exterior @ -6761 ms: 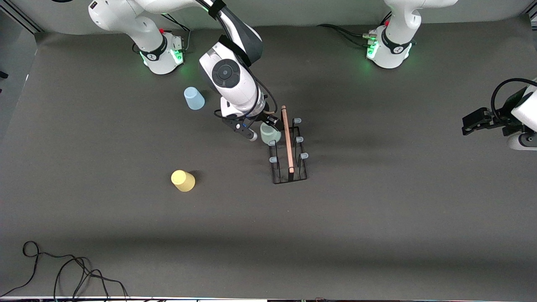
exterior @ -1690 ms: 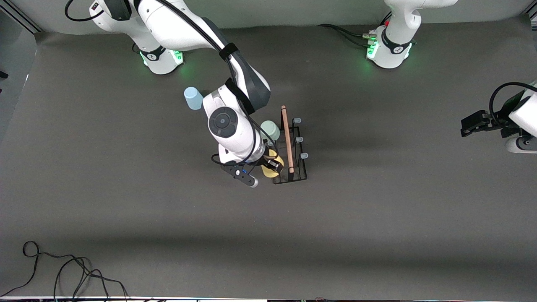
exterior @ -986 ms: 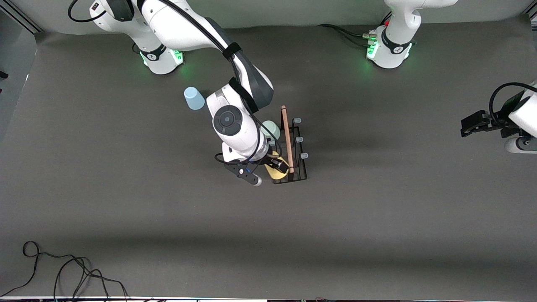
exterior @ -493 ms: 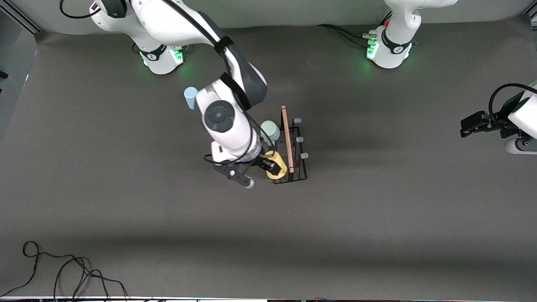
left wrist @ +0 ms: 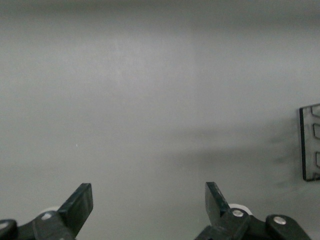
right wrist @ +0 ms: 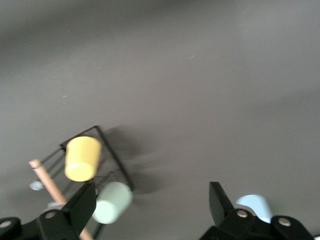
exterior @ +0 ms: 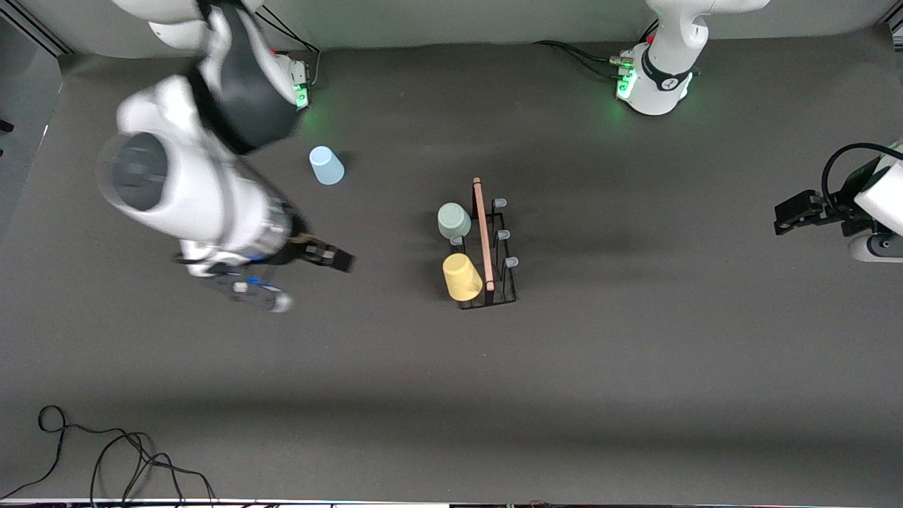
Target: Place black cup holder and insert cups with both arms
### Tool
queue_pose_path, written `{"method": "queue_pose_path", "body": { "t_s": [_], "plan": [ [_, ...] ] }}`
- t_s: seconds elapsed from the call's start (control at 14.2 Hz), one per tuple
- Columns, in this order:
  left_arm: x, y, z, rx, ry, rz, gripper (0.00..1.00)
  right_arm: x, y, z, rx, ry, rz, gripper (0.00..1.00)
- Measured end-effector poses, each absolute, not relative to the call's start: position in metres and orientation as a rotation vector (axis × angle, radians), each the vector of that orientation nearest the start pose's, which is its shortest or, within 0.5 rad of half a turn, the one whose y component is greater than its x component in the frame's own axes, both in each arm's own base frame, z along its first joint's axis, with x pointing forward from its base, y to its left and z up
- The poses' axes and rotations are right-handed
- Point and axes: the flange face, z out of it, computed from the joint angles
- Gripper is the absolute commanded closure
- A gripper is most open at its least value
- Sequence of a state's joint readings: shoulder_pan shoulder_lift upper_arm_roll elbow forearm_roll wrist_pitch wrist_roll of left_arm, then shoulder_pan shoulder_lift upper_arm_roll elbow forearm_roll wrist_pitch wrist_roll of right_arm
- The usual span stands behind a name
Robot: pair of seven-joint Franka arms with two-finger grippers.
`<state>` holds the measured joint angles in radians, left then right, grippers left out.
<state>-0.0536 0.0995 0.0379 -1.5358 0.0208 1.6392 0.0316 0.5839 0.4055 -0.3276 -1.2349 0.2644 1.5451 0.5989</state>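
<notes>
The black cup holder (exterior: 489, 302) stands mid-table with its wooden handle (exterior: 482, 233) on top. A yellow cup (exterior: 462, 276) and a grey-green cup (exterior: 453, 220) hang on its pegs on the side toward the right arm. The light blue cup (exterior: 326, 165) stands upside down on the table near the right arm's base. My right gripper (exterior: 303, 279) is open and empty, raised over bare table on the right arm's side of the holder. Its wrist view shows the yellow cup (right wrist: 82, 158), grey-green cup (right wrist: 113, 201) and blue cup (right wrist: 254, 205). My left gripper (exterior: 794, 212) waits open at the left arm's end.
Three bare pegs (exterior: 511, 262) line the holder's side toward the left arm. A black cable (exterior: 106, 451) coils at the near corner at the right arm's end. A grey slotted object (left wrist: 311, 142) shows at the edge of the left wrist view.
My right gripper has let go of the yellow cup, which now hangs on the holder, and has risen and swung away toward the right arm's end. The left arm has not moved.
</notes>
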Motion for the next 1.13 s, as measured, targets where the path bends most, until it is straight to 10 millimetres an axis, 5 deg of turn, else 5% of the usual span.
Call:
{"method": "queue_pose_path", "body": {
  "t_s": [0.49,0.63,1.13],
  "plan": [
    [0.59,-0.008,0.589,-3.117,0.075,0.003,0.0,0.617,0.029,0.6,-3.051,0.256,0.234,0.0],
    [0.59,-0.008,0.588,-3.117,0.074,0.007,0.0,0.611,-0.011,0.611,-3.056,0.221,0.204,0.0],
    [0.59,-0.008,0.588,-3.117,0.074,0.015,0.0,0.61,-0.012,0.611,-3.088,0.156,0.204,0.0]
  ]
}}
